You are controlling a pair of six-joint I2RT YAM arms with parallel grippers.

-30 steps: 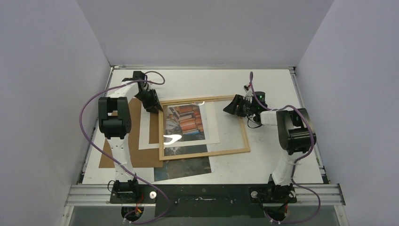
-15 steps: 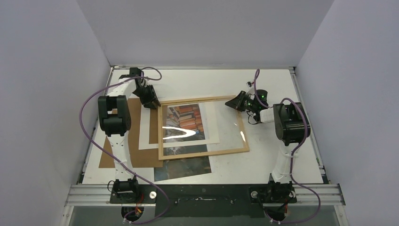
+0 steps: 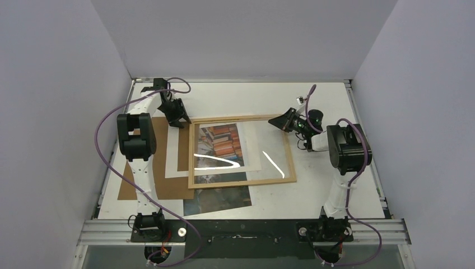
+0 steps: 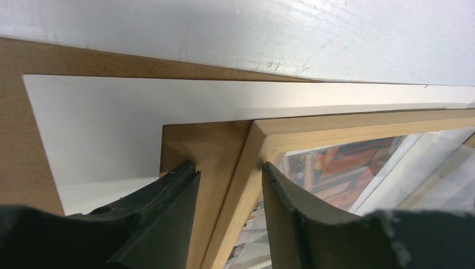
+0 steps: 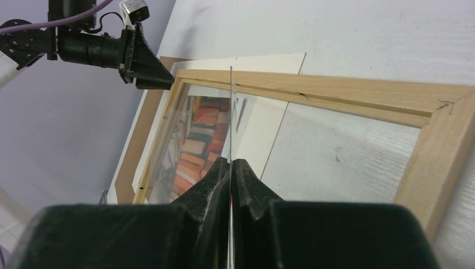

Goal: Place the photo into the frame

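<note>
The light-wood frame point(image 3: 241, 150) lies flat mid-table. The photo point(image 3: 219, 143), a print of stacked colourful books, lies under it, its near end sticking out past the frame's near rail. My left gripper point(image 3: 178, 120) is at the frame's far-left corner. In the left wrist view its jaws point(image 4: 228, 166) stand open astride the frame's left rail point(image 4: 336, 126), with a gap beside the left finger. My right gripper point(image 3: 284, 121) is at the far-right corner. It is shut point(image 5: 231, 161) on a thin clear pane point(image 5: 231, 112), seen edge-on above the frame point(image 5: 347, 92).
A white mat point(image 3: 177, 163) with a rectangular opening lies partly under the frame's left side. A brown backing board point(image 3: 143, 180) lies beneath it toward the left edge. Grey walls close the table on three sides.
My right gripper has shut on the clear pane at the far-right corner and shifted slightly back. The glare streaks on the pane have moved. My left gripper's jaws have widened a little.
</note>
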